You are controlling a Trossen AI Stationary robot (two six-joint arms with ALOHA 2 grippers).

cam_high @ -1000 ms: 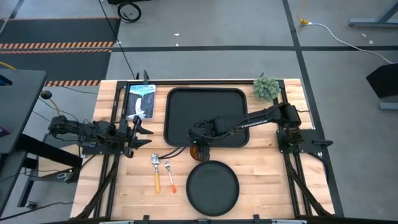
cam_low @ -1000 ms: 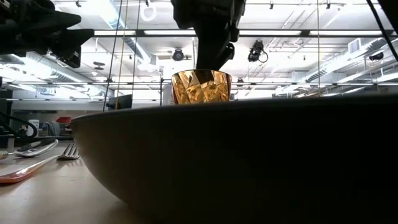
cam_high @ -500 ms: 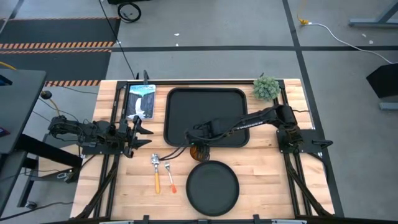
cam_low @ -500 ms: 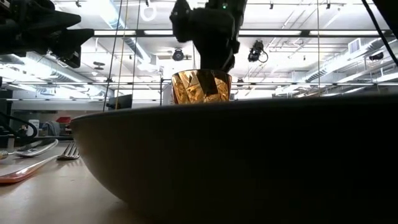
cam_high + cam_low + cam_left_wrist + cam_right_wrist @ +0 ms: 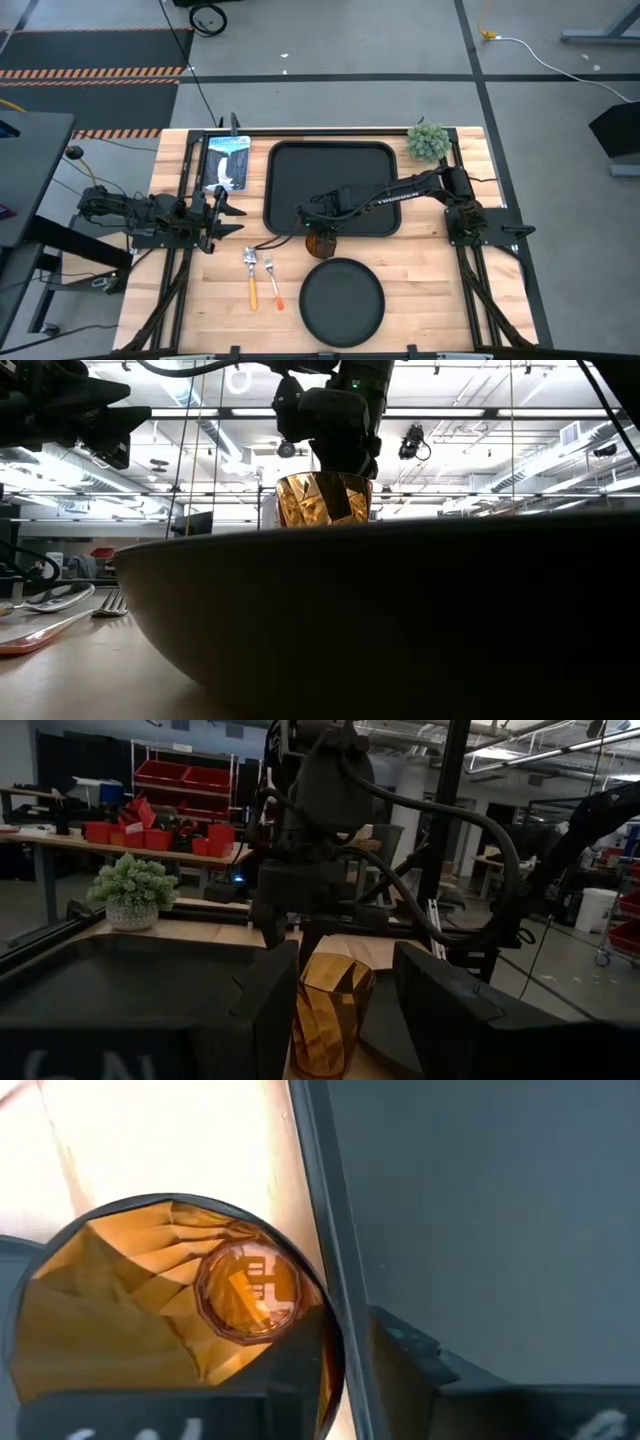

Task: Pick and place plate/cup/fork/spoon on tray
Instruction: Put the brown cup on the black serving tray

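Observation:
The amber cup (image 5: pixel 320 244) stands upright on the wood just in front of the tray's near rim (image 5: pixel 330 234). My right gripper (image 5: pixel 318 226) hangs over it, pointing down and closing. One finger is inside the cup (image 5: pixel 150 1415) and the other is outside the wall (image 5: pixel 440 1380) on the tray's side. The cup also shows in the low view (image 5: pixel 322 500). The round black plate (image 5: pixel 342 302) lies near the front edge. The spoon (image 5: pixel 251 276) and fork (image 5: pixel 271 280) lie to its left. My left gripper (image 5: pixel 226 208) waits open at the table's left. My right gripper comes at the cup from above, with the part of the rim nearest the tray (image 5: pixel 336 1342) between its two fingers. One finger is inside the cup and one outside. I cannot tell whether either finger touches the wall. The cup stands upright on the table.
A small potted plant (image 5: pixel 428 141) stands at the back right. A blue and white packet (image 5: pixel 228 160) lies left of the tray. The plate's dark rim (image 5: pixel 400 610) fills most of the low view. Cables run along the table's sides.
My right gripper has gone down onto the cup and a little toward the table's left. One finger now reaches inside the cup. The cup has stayed where it was.

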